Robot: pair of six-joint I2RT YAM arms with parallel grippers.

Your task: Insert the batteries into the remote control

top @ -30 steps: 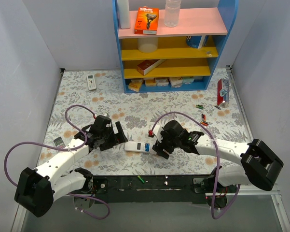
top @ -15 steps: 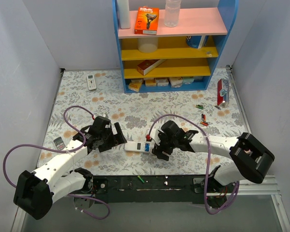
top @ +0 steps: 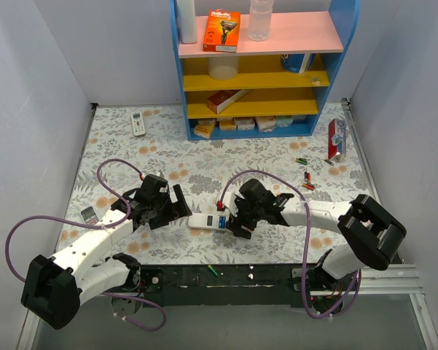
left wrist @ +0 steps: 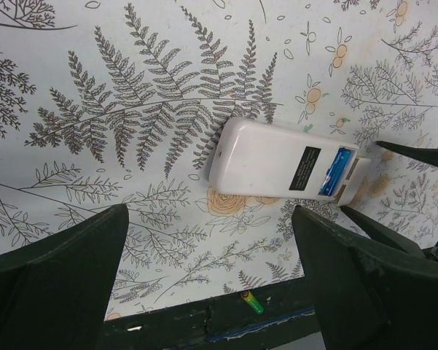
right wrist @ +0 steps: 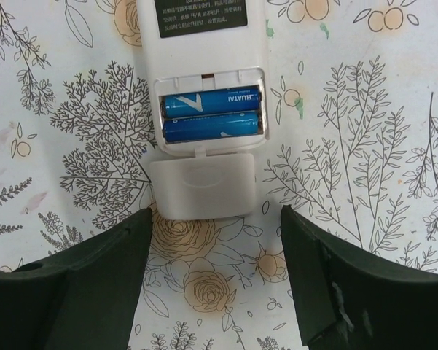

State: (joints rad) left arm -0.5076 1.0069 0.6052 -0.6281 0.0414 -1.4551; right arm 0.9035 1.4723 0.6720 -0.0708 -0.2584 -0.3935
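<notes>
nearest us, one loose green cell (top: pixel 213 270) lies on the dark rail by the arm bases, off the floral worktop (top: pixel 116 146).

just beyond, the remote control (right wrist: pixel 201 51) lies back-up on the worktop between the two arms. its recess is open, and two blue batteries (right wrist: pixel 213 113) sit in it side by side. the cover (right wrist: pixel 202 186) lies flat at the remote's end, touching it but not over the recess. so we judge the loading itself done and closing up the step in hand. the next move calls for sliding the cover back along the body, likely with the other arm steadying the far end.

the right arm (top: pixel 324 214) reaches in low from the right with its wrist tipped down. the right jaws are released, parted wide to either side of the cover and grasping nothing. the left arm (top: pixel 95 240) mirrors it from the left. the left jaws are fully released and empty, near the remote's plain end but apart from it.

farther off, spare cells (top: pixel 307 181) lie scattered at right. an all-white remote (top: pixel 138 122) and the shelf unit (top: pixel 259 65) stand at the back.
</notes>
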